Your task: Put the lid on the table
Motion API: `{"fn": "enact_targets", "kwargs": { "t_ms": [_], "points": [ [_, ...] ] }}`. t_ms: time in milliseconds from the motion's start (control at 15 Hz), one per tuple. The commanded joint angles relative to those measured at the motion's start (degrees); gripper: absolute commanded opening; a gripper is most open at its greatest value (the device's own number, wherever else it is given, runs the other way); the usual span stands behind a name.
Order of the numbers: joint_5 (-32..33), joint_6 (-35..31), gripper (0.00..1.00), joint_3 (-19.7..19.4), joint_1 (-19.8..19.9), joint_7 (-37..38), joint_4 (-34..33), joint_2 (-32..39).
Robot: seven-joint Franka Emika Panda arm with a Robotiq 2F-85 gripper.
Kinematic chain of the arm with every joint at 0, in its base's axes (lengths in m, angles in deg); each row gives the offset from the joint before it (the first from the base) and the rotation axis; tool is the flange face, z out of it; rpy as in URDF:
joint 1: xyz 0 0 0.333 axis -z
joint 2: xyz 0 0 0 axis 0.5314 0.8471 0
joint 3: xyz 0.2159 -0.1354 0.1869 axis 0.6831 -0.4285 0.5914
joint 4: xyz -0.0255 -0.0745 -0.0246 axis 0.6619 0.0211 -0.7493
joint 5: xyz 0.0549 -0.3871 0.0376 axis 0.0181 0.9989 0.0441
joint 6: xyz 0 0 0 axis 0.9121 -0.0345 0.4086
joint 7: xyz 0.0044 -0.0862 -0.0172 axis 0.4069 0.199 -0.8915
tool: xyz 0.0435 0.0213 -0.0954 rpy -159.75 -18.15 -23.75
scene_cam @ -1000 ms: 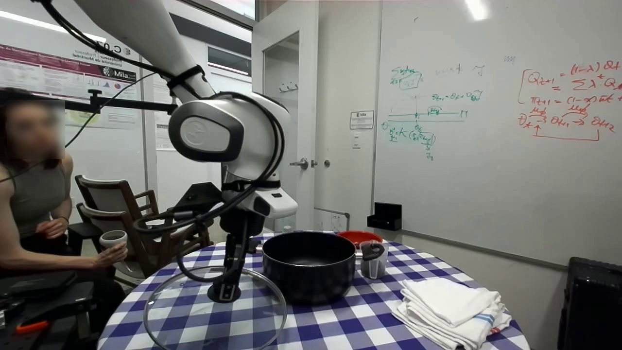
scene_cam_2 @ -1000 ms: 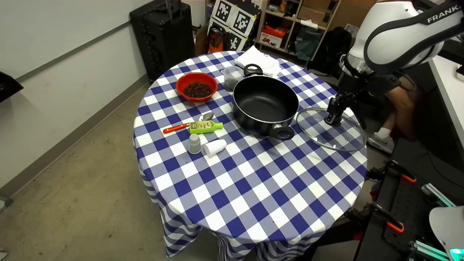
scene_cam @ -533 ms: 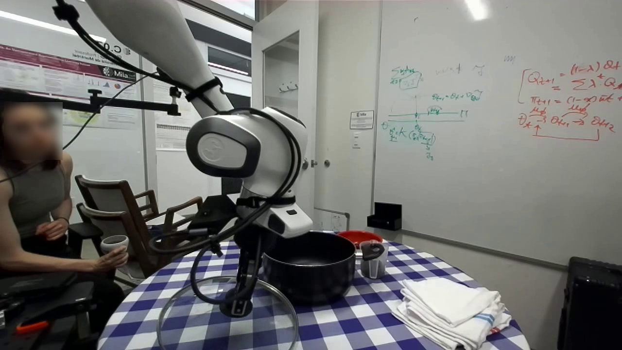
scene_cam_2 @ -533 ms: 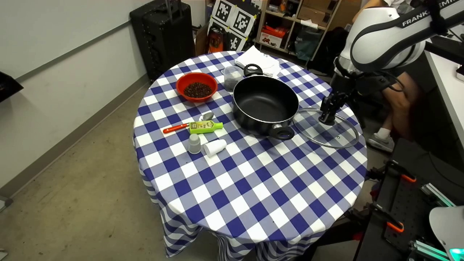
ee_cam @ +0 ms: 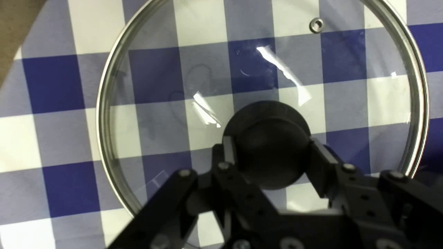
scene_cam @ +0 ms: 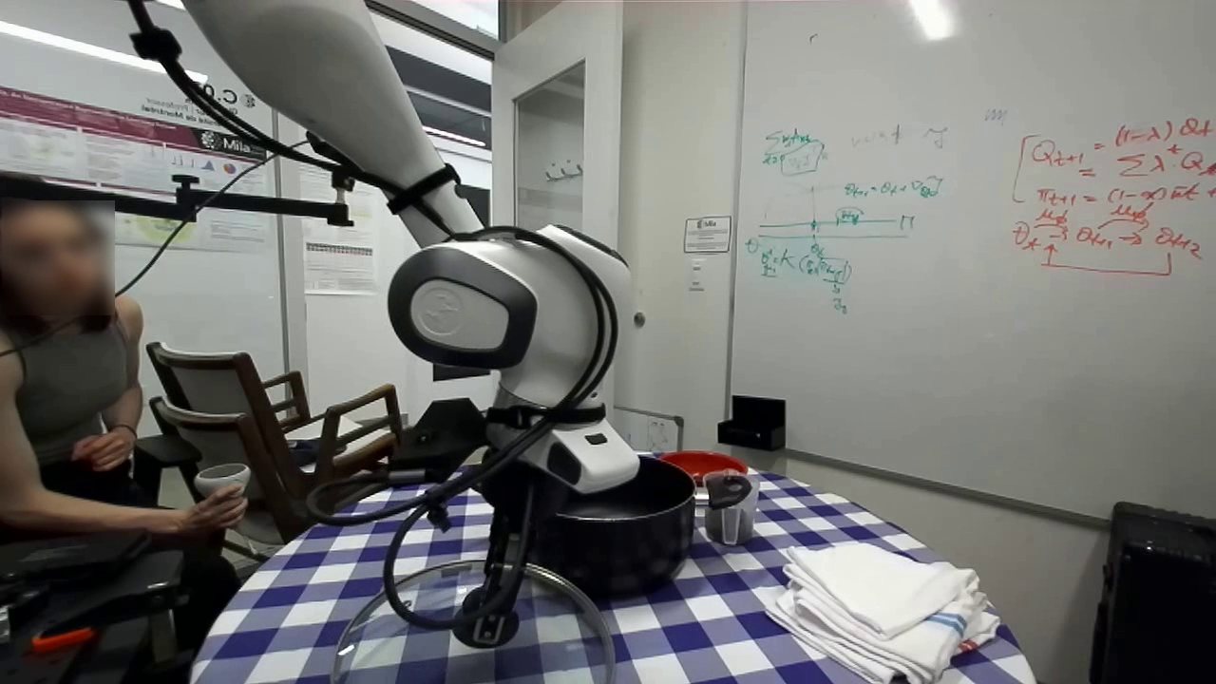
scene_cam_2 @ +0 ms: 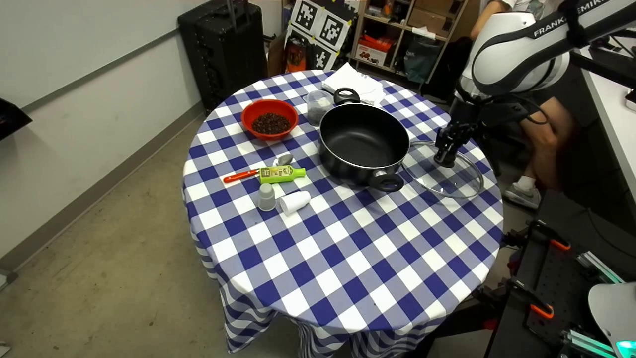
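Arm (scene_cam: pixel 560 313) and lid (ee_cam: pixel 249 86) have shifted — gripper (ee_cam: pixel 271 152) downward, pinching the knob (ee_cam: pixel 273 148).

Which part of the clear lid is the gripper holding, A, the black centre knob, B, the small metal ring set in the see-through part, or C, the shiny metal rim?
A: in the wrist view the gripper has its jaws against both sides of the black centre knob of the clear lid, well inside the metal rim.

Round table (scene_cam_2: pixel 348 258), checked cloth (scene_cam_2: pixel 248 318) — pot (scene_cam_2: pixel 362 144), bowl (scene_cam_2: pixel 270 136), bottle (scene_cam_2: pixel 279 174), spoon (scene_cam_2: pixel 285 159), jug (scene_cam_2: pixel 318 112), towels (scene_cam: pixel 883 608), grey cup (scene_cam_2: pixel 267 199), white cup (scene_cam_2: pixel 295 202) on side.
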Motion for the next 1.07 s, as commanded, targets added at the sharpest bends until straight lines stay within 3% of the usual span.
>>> {"fn": "enact_targets", "kwargs": {
  "t_ms": [0,600,667,733,1000],
  "points": [
    [-0.74,1.71,0.25,-0.80,0.13,3.20,-3.02,1.54],
    [2.03,0.81,0.25,-3.79,-0.74,10.74,-3.57,3.17],
    [2.12,0.91,0.75,-3.81,-0.68,10.53,-3.41,3.12],
    [2.61,0.69,0.77,-4.02,-0.95,10.76,-3.17,3.09],
    [2.96,1.07,1.00,-3.48,-0.66,8.99,-2.67,2.92]
  ]
}}
